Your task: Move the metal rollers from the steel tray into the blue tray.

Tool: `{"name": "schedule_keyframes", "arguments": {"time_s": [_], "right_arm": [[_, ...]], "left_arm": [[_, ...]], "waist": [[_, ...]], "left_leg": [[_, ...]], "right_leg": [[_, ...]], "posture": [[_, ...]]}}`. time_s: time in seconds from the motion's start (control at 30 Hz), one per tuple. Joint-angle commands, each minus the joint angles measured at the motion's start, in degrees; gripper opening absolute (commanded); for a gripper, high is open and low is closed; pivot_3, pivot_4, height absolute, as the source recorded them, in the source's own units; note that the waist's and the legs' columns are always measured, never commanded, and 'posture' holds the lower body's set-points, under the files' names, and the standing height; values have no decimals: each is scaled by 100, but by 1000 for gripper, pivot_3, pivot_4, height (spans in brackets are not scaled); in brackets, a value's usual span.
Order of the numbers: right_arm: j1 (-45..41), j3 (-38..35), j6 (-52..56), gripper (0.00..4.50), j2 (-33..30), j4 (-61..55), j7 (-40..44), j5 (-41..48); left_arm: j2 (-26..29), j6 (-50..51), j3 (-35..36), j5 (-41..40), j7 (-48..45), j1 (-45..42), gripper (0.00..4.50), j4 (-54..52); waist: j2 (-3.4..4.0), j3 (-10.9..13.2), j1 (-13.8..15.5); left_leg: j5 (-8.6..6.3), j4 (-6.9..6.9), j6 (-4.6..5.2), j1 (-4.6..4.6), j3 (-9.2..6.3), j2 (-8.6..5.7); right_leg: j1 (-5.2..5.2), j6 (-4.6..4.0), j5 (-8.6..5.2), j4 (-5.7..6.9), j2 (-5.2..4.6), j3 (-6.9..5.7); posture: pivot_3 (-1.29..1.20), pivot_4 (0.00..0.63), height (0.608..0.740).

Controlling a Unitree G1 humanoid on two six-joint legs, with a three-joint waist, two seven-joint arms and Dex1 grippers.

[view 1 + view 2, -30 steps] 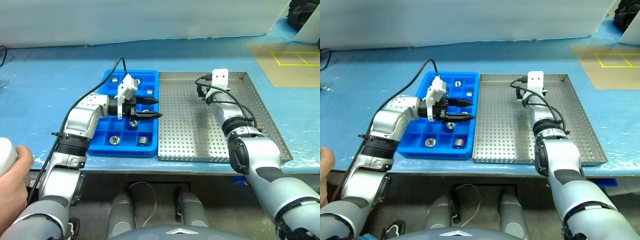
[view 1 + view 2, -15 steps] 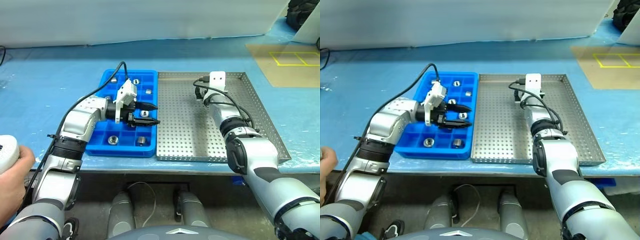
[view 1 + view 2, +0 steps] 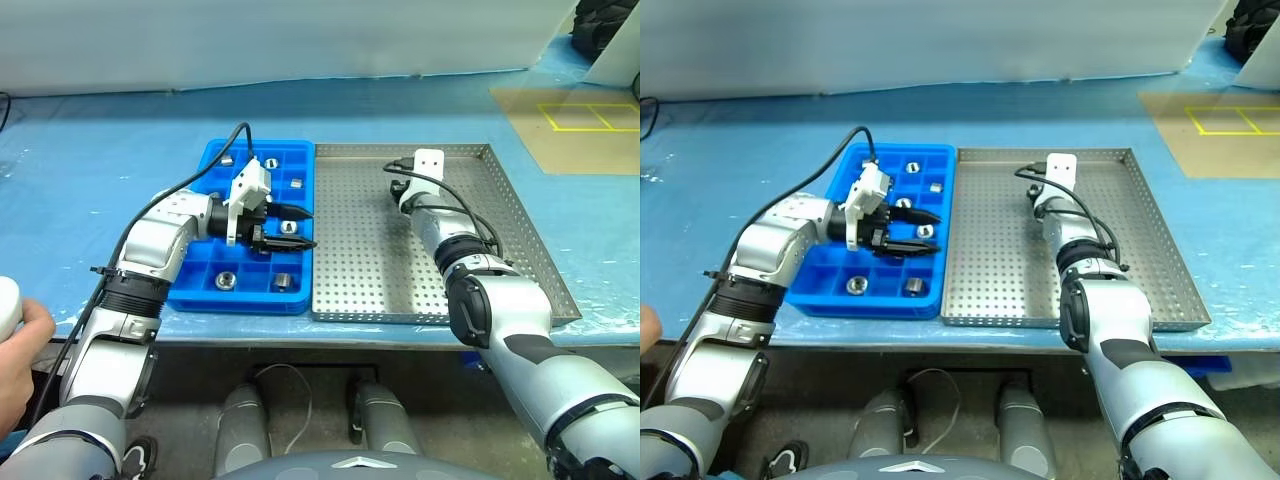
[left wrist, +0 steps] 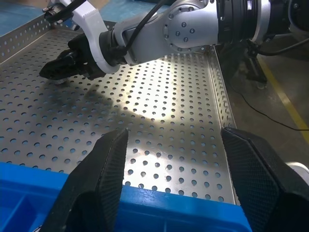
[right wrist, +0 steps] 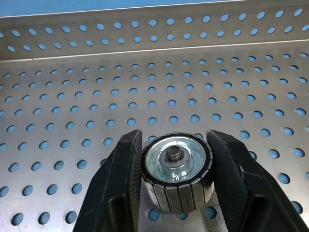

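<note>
In the right wrist view, the right end effector (image 5: 175,193) pinches one metal roller (image 5: 176,171) between its two black fingers (image 5: 118,193). The roller stands on end on the perforated floor of the steel tray (image 3: 370,260), its axis upright and its stubbed end face turned up toward the wrist camera. The left end effector (image 3: 290,228) hangs spread and empty over the blue tray (image 3: 205,290), whose compartments hold several rollers (image 3: 227,281).
</note>
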Motion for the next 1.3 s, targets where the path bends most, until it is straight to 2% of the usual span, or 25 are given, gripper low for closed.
{"name": "schedule_keyframes", "arguments": {"time_s": [0.03, 0.3, 0.5, 0.63, 0.7, 0.8, 0.93, 1.03, 1.2, 1.3], "right_arm": [[-146, -85, 55, 1666, 63, -150, 157, 124], [-275, -31, 311, 1666, 178, -746, 713, 267], [-49, 386, 1209, 1666, 595, -2552, 1730, 541], [-63, 680, 1675, 1666, 881, -3164, 2195, 659], [-127, 1031, 1747, 1666, 1127, -3389, 2732, 672], [-269, 1420, 1664, 1666, 1516, -3362, 3161, 599], [-455, 1591, 1594, 1666, 1931, -3129, 3481, 627], [-483, 1699, 1656, 1666, 2163, -3030, 3727, 645], [-314, 2199, 1772, 1666, 2631, -2844, 4083, 480], [-154, 2509, 1883, 1666, 2658, -2817, 4117, 354]], "left_arm": [[108, -84, -30, -48, -99, -71, 3247, -128], [636, -230, 23, -87, -559, 35, 3247, -134], [944, -80, 779, -364, -178, -13, 3247, 99], [1241, 24, 1173, -517, 28, 102, 3247, 31], [1441, 94, 1467, -559, 257, 314, 3247, -144], [1678, 221, 1779, -656, 485, 867, 3247, -627], [1891, 573, 2292, -947, 843, 1689, 3247, -1404], [2037, 755, 2643, -1111, 1033, 2262, 3247, -1843], [2275, 806, 2995, -1176, 1160, 2968, 3247, -2077], [2336, 890, 3119, -1315, 1190, 3183, 3247, -2244]], "waist": [[0, 0, -3], [4, 3, -7], [12, 9, 23], [12, 10, 57], [12, 10, 86], [10, 9, 105], [7, 10, 326], [1, 10, 486], [-1, 9, 702], [-4, 10, 789]], "left_leg": [[0, -1, -1, 1, 0, 0], [12, -20, -21, 6, 1, 7], [19, -31, -32, 2, 2, 11], [23, -43, -38, 3, 1, 17], [27, -55, -45, 3, 1, 16], [34, -78, -57, 4, 0, 16], [65, -150, -107, -1, -5, 25], [65, -153, -109, -3, -8, 49], [78, -169, -136, 5, -18, 74], [91, -178, -160, 9, -26, 82]], "right_leg": [[0, 0, 0, 0, 1, 0], [-14, -9, 5, 0, 15, 7], [-24, -15, 8, 2, 19, 6], [-24, -24, 2, 0, 21, -1], [-26, -27, 0, -2, 19, -4], [-39, -31, -3, -3, 20, -4], [-71, -60, -20, 1, 27, -28], [-69, -77, -31, 1, 48, -40], [-66, -87, -39, 2, 73, -48], [-67, -84, -41, 6, 84, -48]], "posture": [[-289, 150, 740], [-279, 150, 740], [-209, 150, 740], [-159, 150, 740], [-91, 150, 740], [14, 150, 740], [100, 150, 740], [153, 150, 740], [222, 150, 740], [228, 150, 740]]}}
